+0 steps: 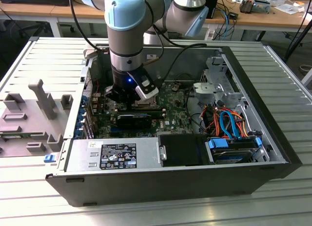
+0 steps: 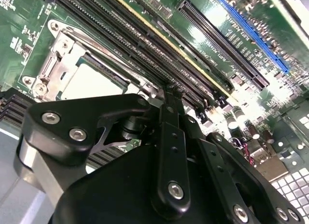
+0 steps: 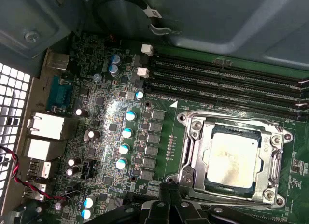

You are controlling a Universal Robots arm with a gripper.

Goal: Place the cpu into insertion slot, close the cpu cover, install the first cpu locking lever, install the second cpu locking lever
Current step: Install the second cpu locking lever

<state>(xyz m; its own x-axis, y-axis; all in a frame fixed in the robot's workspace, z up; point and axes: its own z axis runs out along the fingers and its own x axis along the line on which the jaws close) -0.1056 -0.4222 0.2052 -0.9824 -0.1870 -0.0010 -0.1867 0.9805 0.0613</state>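
The cpu [image 3: 232, 156] lies flat in the insertion slot [image 3: 185, 119] on the green board, its silver-grey top showing. The cpu cover [image 3: 194, 137], a silvery frame, lies down around the chip, which shows through the cut-out. In the second wrist view the cpu [image 2: 89, 84] and cpu cover [image 2: 54, 64] sit just beyond the black fingertips. My gripper [image 3: 170, 197] hovers at the socket's edge, fingers together, with nothing visible between them. From the exterior view the gripper [image 1: 127, 100] hangs low inside the open case over the board. I cannot tell how the locking levers stand.
Long black memory slots [image 3: 227, 79] run beside the socket. Capacitors [image 3: 126, 132] and rear ports [image 3: 41, 127] stand on the other side. The case holds a power supply [image 1: 117, 155], a drive cage [image 1: 219, 84] and orange and blue cables [image 1: 229, 123]. A grey fixture [image 1: 29, 114] lies outside.
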